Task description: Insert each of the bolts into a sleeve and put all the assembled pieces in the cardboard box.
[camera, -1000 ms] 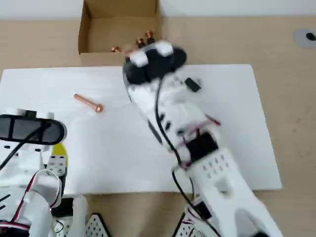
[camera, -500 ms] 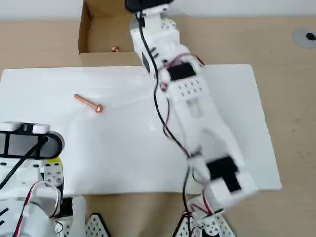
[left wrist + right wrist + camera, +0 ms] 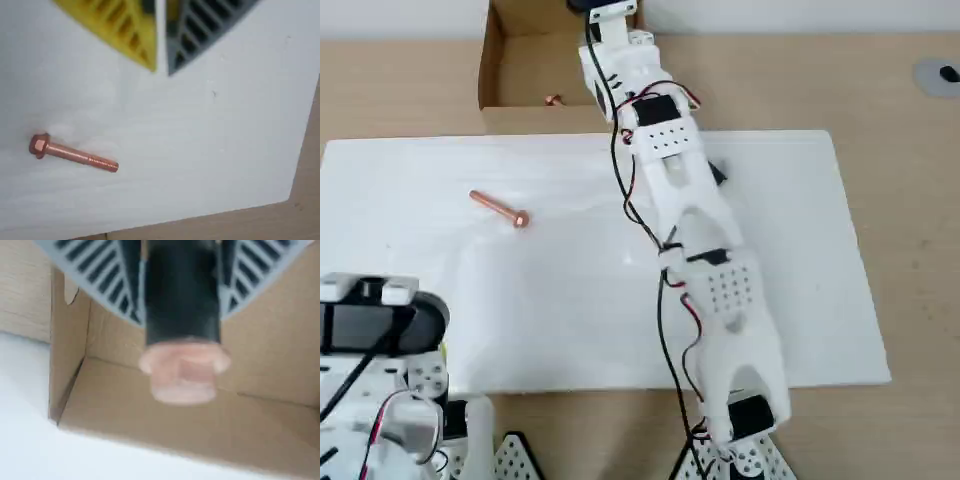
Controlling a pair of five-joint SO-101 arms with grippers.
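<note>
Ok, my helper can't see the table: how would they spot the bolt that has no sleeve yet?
Find the white board on the table; on its half nearer the left arm, in front of the cardboard box, lies a copper bolt. It is bare and flat on the board, unlike the black-sleeved bolt in the right gripper.

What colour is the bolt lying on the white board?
Shiny copper orange. The bolt shows best in the left wrist view.

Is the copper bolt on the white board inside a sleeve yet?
No, bare: the copper bolt lies flat on the white board, its shank and threads exposed, no sleeve around it.
</note>
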